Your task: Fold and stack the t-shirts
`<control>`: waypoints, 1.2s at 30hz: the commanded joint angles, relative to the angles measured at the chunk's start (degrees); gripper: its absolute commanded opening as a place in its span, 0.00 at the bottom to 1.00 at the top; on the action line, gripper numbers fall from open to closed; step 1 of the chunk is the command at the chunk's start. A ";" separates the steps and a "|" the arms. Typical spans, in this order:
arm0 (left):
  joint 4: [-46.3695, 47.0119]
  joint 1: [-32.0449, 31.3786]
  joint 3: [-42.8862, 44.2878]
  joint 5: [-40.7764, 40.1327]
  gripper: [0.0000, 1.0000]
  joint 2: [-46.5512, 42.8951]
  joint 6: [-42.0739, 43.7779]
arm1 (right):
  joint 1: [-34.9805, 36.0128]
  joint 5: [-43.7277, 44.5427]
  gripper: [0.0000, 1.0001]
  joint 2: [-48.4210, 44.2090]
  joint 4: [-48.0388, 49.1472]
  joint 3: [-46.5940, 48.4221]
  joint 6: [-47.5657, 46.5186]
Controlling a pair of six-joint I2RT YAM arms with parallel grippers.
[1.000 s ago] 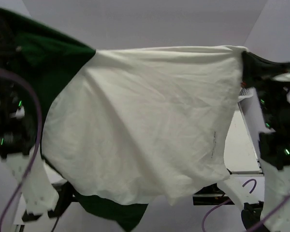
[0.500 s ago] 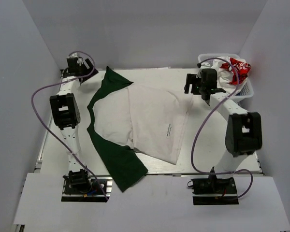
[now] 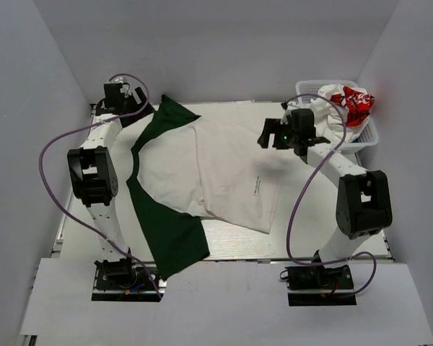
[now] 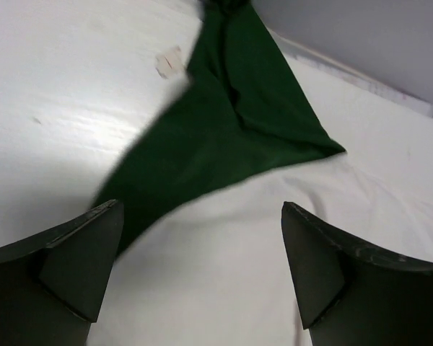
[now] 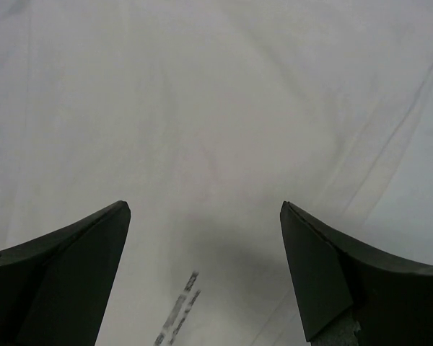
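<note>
Fingers (image 4: 65, 267) of the left gripper (image 4: 200, 213) stand wide apart with nothing between them, poised over the spot where the dark green far sleeve (image 4: 231, 137) meets pale cloth. The right gripper (image 5: 204, 209) is spread just as wide, and its fingers (image 5: 58, 274) are empty above plain off-white fabric carrying a short line of small print.

Take the middle of the table (image 3: 325, 216) in the overhead view as the centre of the dial. The left gripper sits at eleven o'clock by the far sleeve's tip. The right gripper sits near one o'clock, over the shirt's far right edge. The off-white tee (image 3: 224, 166) lies spread across the centre, plain side up. Its near sleeve (image 3: 169, 238) runs toward seven o'clock, reaching the table's near edge. No sleeve shows on the three o'clock side, as that is the shirt's hem.

At two o'clock a basket (image 3: 369, 137) holds a white tee with red print (image 3: 352, 99).

The step in hand looks like laying the first shirt flat, and no fold shows yet. The next move probably calls for smoothing the rumpled three o'clock side. After that, each gripper would pinch an edge and bring the sleeves inward.
</note>
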 commanded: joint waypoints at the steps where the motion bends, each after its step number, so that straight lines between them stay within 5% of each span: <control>1: -3.08 -3.80 -8.61 -2.37 1.00 -8.48 -2.08 | 3.34 -3.51 0.90 -4.80 -0.11 -8.55 4.91; 8: -3.08 -9.60 -33.74 -7.46 1.00 -18.07 -5.69 | 6.51 -3.50 0.90 -9.03 1.03 -21.05 9.85; 13: -3.60 -10.93 -43.25 -12.55 1.00 -19.92 -7.88 | 6.34 -2.10 0.90 -7.62 1.21 -25.62 12.74; 26: -9.84 -10.93 -45.82 -17.39 1.00 -25.02 -7.10 | -3.58 13.45 0.90 -9.20 -10.92 -27.23 18.46; 36: -7.21 -11.46 -45.29 -5.62 1.00 -32.48 -3.41 | -1.84 5.02 0.90 -17.98 -10.13 -19.48 8.26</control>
